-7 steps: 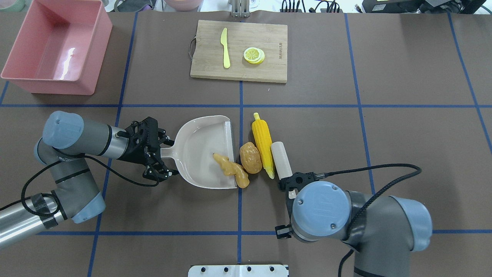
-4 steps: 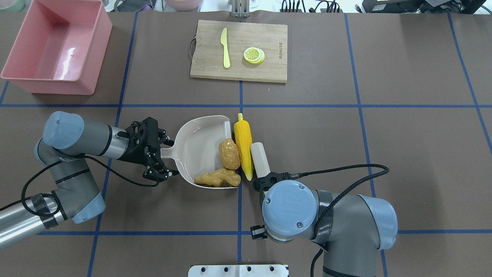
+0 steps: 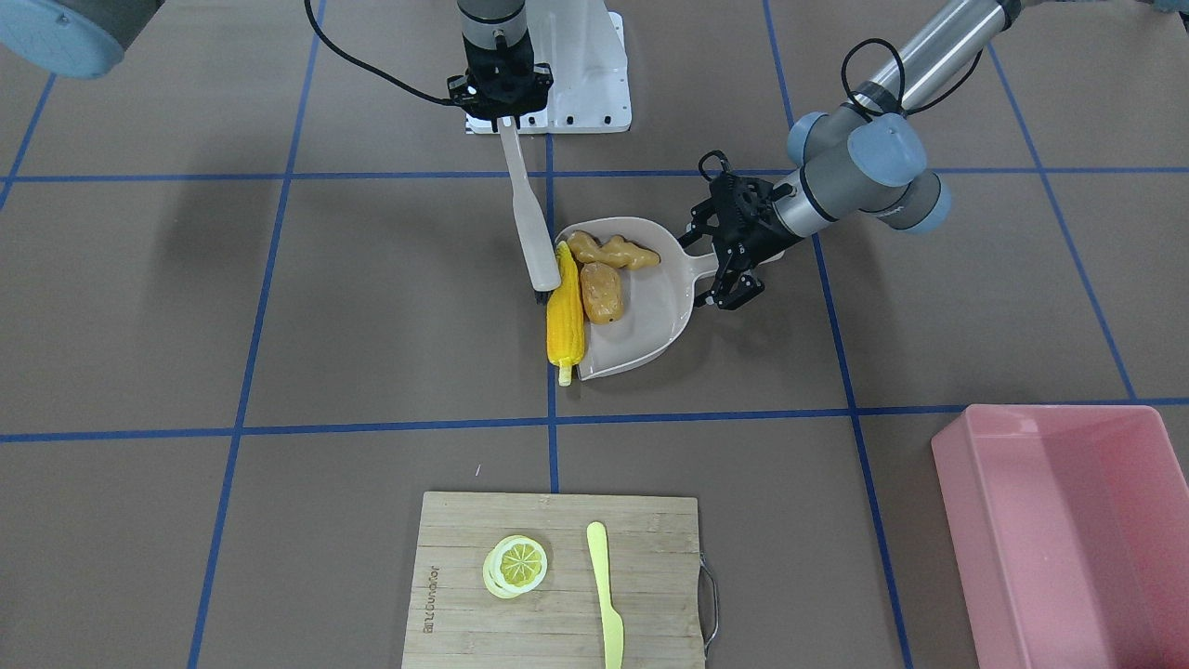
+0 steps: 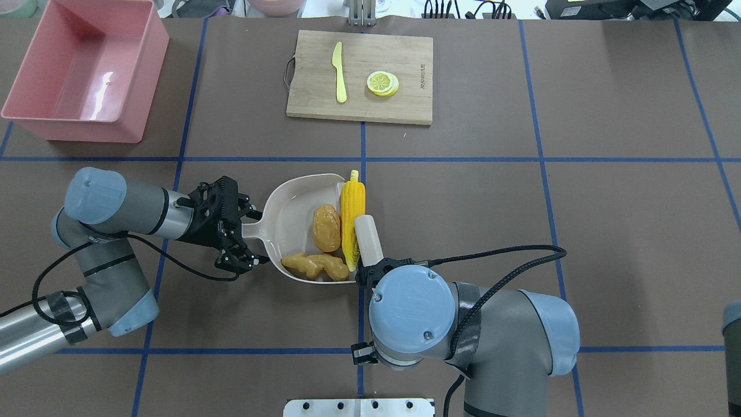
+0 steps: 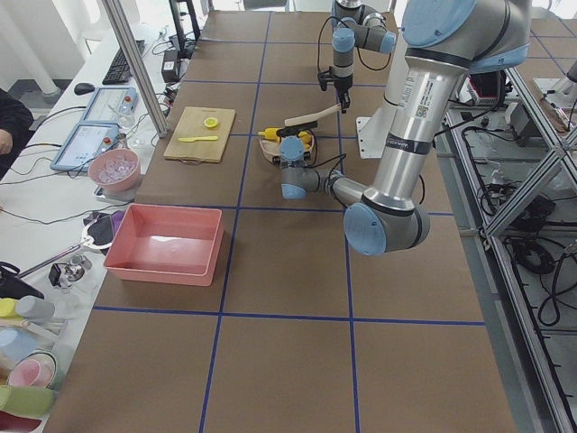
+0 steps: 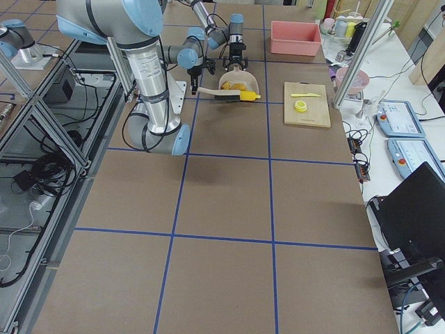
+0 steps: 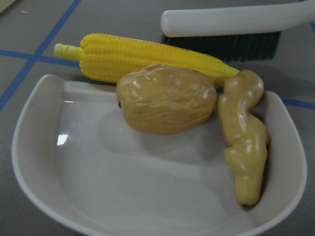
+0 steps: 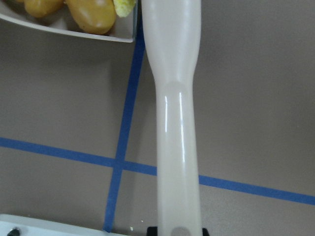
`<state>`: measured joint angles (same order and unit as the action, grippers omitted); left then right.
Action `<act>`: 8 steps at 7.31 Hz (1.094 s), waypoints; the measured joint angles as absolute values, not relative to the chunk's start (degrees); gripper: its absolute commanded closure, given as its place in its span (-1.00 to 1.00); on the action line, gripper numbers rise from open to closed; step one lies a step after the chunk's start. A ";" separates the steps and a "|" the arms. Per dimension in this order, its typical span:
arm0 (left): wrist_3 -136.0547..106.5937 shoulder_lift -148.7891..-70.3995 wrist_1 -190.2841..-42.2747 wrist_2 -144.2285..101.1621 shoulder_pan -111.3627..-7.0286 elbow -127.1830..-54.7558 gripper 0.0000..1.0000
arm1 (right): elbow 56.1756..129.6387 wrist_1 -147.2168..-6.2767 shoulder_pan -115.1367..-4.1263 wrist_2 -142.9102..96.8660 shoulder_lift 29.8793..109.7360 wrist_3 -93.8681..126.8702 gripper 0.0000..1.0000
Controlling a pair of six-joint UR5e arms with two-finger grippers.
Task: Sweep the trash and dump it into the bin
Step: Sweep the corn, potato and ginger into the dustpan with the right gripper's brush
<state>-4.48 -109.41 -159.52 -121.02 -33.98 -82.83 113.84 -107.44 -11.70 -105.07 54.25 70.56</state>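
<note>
The beige dustpan [image 4: 292, 217] lies at mid-table, its handle between the fingers of my open left gripper [image 4: 234, 231]. The brown potato [image 4: 326, 227] and the tan ginger root [image 4: 315, 265] lie inside the pan. The yellow corn cob [image 4: 351, 217] lies along the pan's open lip. The white brush [image 4: 369, 238] presses against the corn's right side. My right gripper [image 3: 500, 110] is shut on the brush handle [image 8: 177, 123]. The left wrist view shows the potato [image 7: 167, 98], ginger [image 7: 243, 137], corn [image 7: 147, 56] and brush [image 7: 236, 22]. The pink bin [image 4: 75, 130] stands empty at the far left.
A wooden cutting board [image 4: 405, 104] at the far middle holds a yellow knife [image 4: 339, 72] and a lemon slice [image 4: 382, 83]. Blue tape lines cross the brown table. A white mounting plate [image 4: 359, 407] sits at the near edge.
My right arm has swept the brush to the left, pushing the potato and ginger into the dustpan and the corn up to its lip. The left arm and dustpan have not moved.
</note>
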 measured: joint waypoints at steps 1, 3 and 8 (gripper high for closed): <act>-4.48 -109.37 -159.52 -121.02 -33.98 -82.81 -0.94 | 113.66 -107.72 -11.73 -105.76 53.56 70.57 1.00; -4.48 -109.34 -159.52 -121.02 -33.94 -82.80 -0.94 | 113.77 -110.19 -12.49 -106.83 52.03 70.06 1.00; -4.46 -109.34 -159.52 -120.88 -33.92 -82.79 -0.94 | 118.88 -116.25 -18.81 -107.56 56.59 63.09 1.00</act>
<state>-4.46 -109.34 -159.52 -120.88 -33.92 -82.79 118.88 -116.25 -18.81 -107.56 56.59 63.09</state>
